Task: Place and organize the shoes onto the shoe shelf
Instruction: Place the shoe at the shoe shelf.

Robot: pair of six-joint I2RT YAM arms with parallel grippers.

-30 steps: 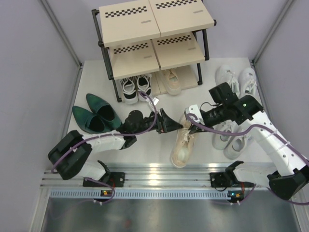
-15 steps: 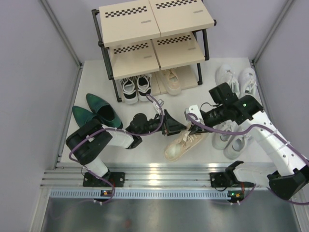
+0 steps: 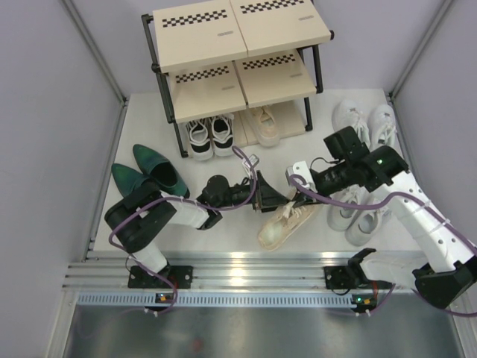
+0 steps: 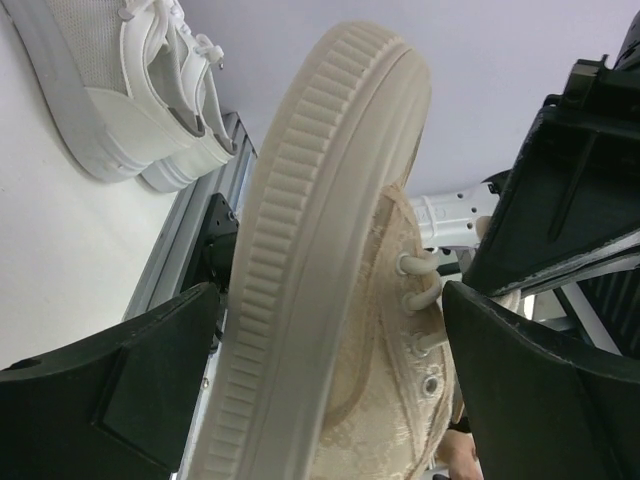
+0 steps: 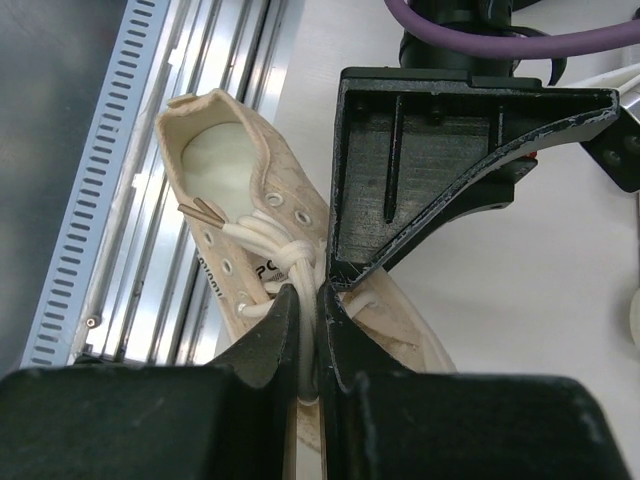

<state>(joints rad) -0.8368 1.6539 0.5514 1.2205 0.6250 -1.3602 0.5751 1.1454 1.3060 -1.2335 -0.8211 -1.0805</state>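
Note:
The shoe shelf [image 3: 237, 63] stands at the back, with a black-and-white pair [image 3: 206, 137] and one beige sneaker [image 3: 264, 124] on its bottom tier. The other beige sneaker [image 3: 285, 221] lies tilted in the middle, heel toward the rail. My right gripper [image 3: 299, 196] is shut on its white laces [image 5: 305, 300]. My left gripper [image 3: 267, 195] stands open around the toe end, its ribbed sole [image 4: 300, 260] between the two fingers [image 4: 110, 390]. Green heeled shoes [image 3: 149, 176] lie at the left. White sneakers sit at back right [image 3: 364, 119] and under my right arm [image 3: 358, 218].
The metal rail [image 3: 246, 268] runs along the near edge, close to the beige sneaker's heel. Grey walls close in on both sides. The shelf's upper two tiers [image 3: 246, 82] hold nothing. The left gripper's finger [image 5: 430, 170] sits right beside the right gripper's jaws.
My left arm has folded in and pushed its open gripper right, onto the beige sneaker's toe. The sneaker's heel has swung left and tilted. The right gripper has kept its hold.

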